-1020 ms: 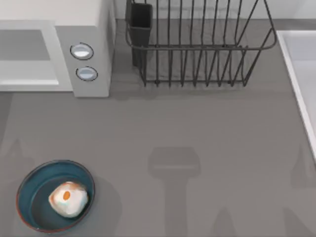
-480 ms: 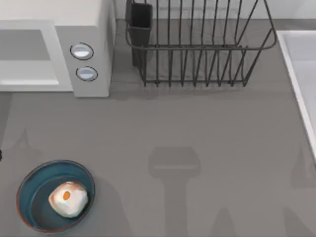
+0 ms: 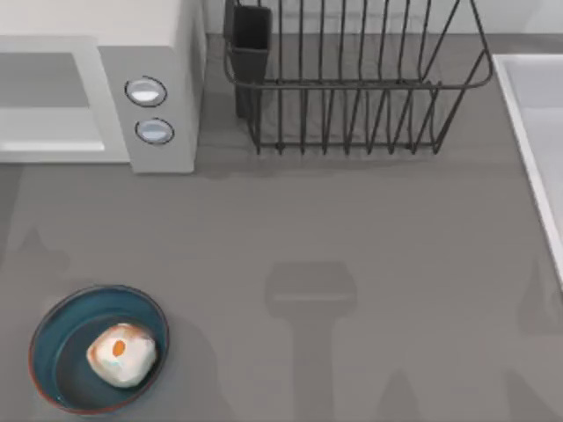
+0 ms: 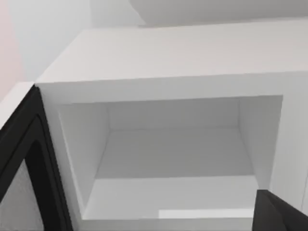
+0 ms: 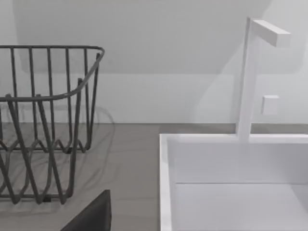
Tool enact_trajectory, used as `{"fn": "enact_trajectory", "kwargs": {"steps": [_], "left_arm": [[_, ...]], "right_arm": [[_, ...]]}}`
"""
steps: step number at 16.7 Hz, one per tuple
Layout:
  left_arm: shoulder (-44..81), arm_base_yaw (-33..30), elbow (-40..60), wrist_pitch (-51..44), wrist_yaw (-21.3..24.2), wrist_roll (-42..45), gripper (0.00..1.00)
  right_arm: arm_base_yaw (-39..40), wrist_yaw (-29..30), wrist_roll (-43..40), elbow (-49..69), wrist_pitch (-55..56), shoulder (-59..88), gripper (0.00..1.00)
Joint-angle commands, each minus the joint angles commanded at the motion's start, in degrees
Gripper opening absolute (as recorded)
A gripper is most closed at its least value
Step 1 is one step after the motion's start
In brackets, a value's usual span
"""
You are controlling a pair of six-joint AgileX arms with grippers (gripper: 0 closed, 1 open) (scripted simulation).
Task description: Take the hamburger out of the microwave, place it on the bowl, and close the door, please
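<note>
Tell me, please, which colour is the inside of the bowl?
Teal-blue, with a thin reddish-brown rim; the bowl shows best in the top view.

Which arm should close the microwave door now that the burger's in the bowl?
Left, probably. Its wrist camera faces the open microwave, with the door swung out beside it. The right wrist camera faces the sink.

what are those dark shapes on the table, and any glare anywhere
Top view: soft grey shadows on the table, a broad T-shaped one near the middle, pointed ones at both sides; the rack shades the surface beneath. Left wrist view: unevenly lit microwave cavity, a pale bright patch on its floor. Right wrist view: faint rack shadow on the wall.
</note>
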Motion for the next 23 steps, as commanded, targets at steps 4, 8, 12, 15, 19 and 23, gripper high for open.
{"fn": "enact_trajectory", "kwargs": {"steps": [4, 8, 12, 15, 19, 23], "left_arm": [[15.29, 10.07, 12.85, -8.95, 6.17, 9.54, 0.00], [35.21, 22.77, 29.12, -20.49, 13.91, 21.68, 0.00], [54.88, 35.04, 44.84, -31.98, 21.32, 33.56, 0.00], [66.71, 42.44, 54.43, -39.07, 25.77, 40.78, 0.00], [75.65, 48.35, 61.81, -44.87, 29.30, 46.62, 0.00], [76.62, 49.05, 62.66, -45.57, 29.71, 47.31, 0.00]], "right_arm": [[0.00, 0.00, 0.00, 0.00, 0.00, 0.00, 1.00], [0.00, 0.00, 0.00, 0.00, 0.00, 0.00, 1.00], [0.00, 0.00, 0.00, 0.00, 0.00, 0.00, 1.00], [0.00, 0.00, 0.00, 0.00, 0.00, 0.00, 1.00], [0.00, 0.00, 0.00, 0.00, 0.00, 0.00, 1.00], [0.00, 0.00, 0.00, 0.00, 0.00, 0.00, 1.00]]}}
